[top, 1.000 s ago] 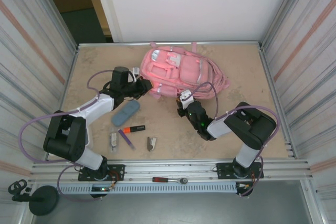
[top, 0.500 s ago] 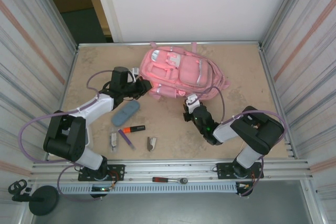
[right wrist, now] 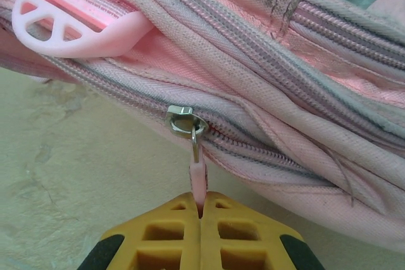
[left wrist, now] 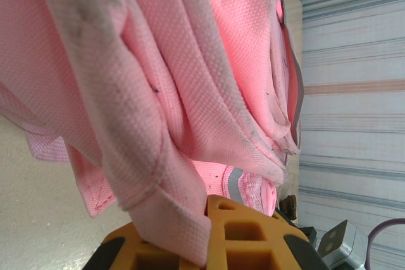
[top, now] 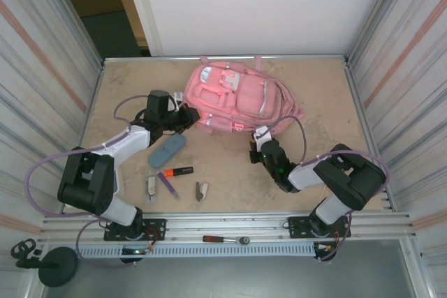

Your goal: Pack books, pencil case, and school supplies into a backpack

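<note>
Pink woven cloth on backpack (top: pixel 237 99), matt, fine pique-like grain, grey scuff marks. Silvery-grey reflective strip (left wrist: pixel 235 184) sewn into the cloth. Coarse woven tape along zipper (right wrist: pixel 253 39), dull pink-grey. Bare bright metal on slider (right wrist: pixel 185 120), glossy. Smooth pink pull tab (right wrist: pixel 199 178), rubber or plastic, cannot tell which. Smooth, slightly glossy pink plastic on buckle (right wrist: pixel 76 20). Moulded yellow-orange plastic on right gripper fingers (right wrist: pixel 164 229) and left gripper fingers (left wrist: pixel 243 232), matt. Rough, mottled beige board on table (top: pixel 133 85), matt. Striped wallpaper or cloth-like covering on walls (top: pixel 42 61), matt. Pale silvery metal on rail (top: pixel 230 227). Soft, matt slate-blue cover on pencil case (top: pixel 167 151).
</note>
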`<control>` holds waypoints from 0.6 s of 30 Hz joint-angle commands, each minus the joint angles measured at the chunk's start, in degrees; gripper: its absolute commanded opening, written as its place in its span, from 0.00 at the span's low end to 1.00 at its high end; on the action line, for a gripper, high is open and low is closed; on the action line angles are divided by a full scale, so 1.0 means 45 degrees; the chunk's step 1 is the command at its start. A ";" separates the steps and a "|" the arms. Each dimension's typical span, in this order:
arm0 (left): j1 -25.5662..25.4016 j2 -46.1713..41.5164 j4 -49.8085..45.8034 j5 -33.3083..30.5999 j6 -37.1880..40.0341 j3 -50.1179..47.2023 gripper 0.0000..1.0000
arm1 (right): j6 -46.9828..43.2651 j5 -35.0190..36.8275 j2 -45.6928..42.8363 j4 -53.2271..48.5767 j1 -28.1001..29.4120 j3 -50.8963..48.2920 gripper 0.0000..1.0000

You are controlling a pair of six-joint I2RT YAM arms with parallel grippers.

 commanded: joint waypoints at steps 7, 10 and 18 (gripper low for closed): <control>0.0157 -0.0907 0.1011 0.0439 0.0290 0.0046 0.00 | 0.0298 -0.0651 0.0125 0.0118 -0.0360 0.0603 0.18; 0.0145 -0.0897 0.1011 0.0440 0.0277 0.0068 0.00 | 0.0242 -0.0638 0.0188 0.0162 -0.0415 0.0755 0.20; 0.0075 -0.0906 0.1014 0.0376 0.0310 0.0009 0.00 | 0.0083 -0.0409 0.0282 0.0046 -0.0692 0.1118 0.11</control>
